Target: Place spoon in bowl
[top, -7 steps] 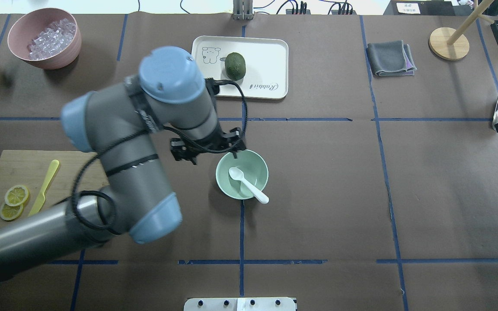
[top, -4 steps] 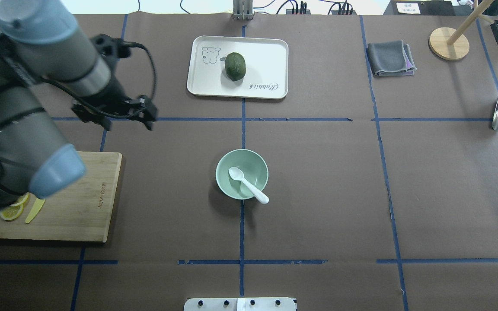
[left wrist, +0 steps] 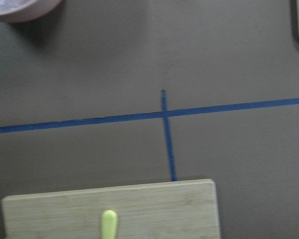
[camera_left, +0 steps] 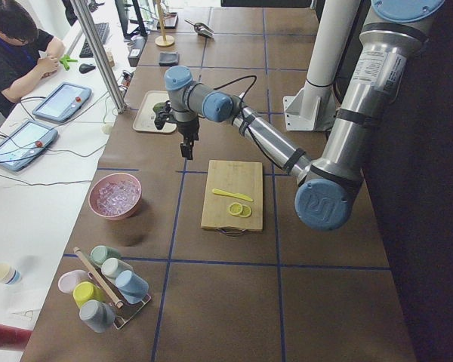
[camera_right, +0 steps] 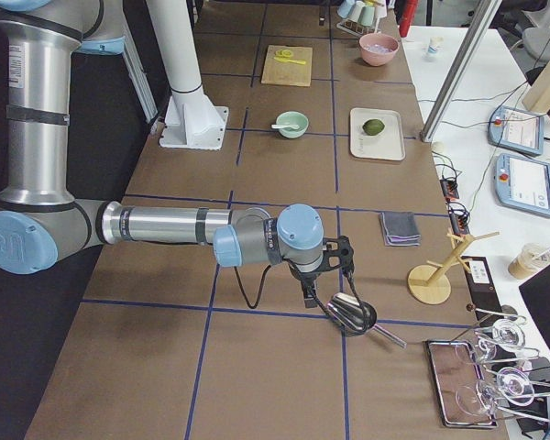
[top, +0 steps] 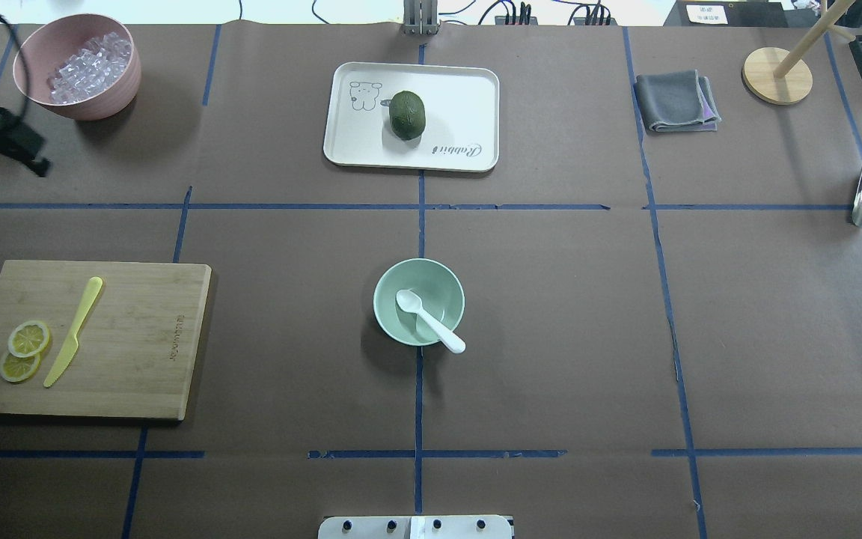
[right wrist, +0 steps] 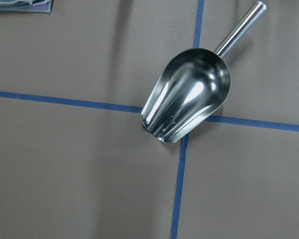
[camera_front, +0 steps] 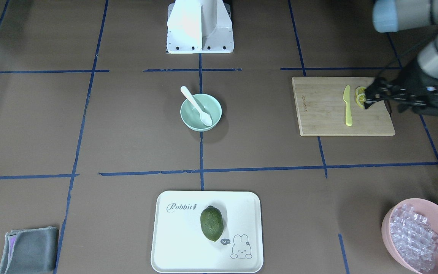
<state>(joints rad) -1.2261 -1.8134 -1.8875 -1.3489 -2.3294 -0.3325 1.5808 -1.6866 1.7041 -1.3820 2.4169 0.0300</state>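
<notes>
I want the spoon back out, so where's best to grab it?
The handle end of the spoon that juts past the rim of the bowl, toward the robot. Come from above, jaws across the slim handle; the scoop lies down inside.

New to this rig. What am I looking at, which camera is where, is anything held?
Two robot arms work at one table. Cameras: one facing the robot, one overhead behind it, one at each table end, one on each wrist. The white spoon lies in the green bowl. Also there: board with knife and lemon slices, tray with a green fruit, pink bowl, cloth, metal scoop. Left tool hangs near the board, right tool over the scoop; neither visibly holds anything.
</notes>
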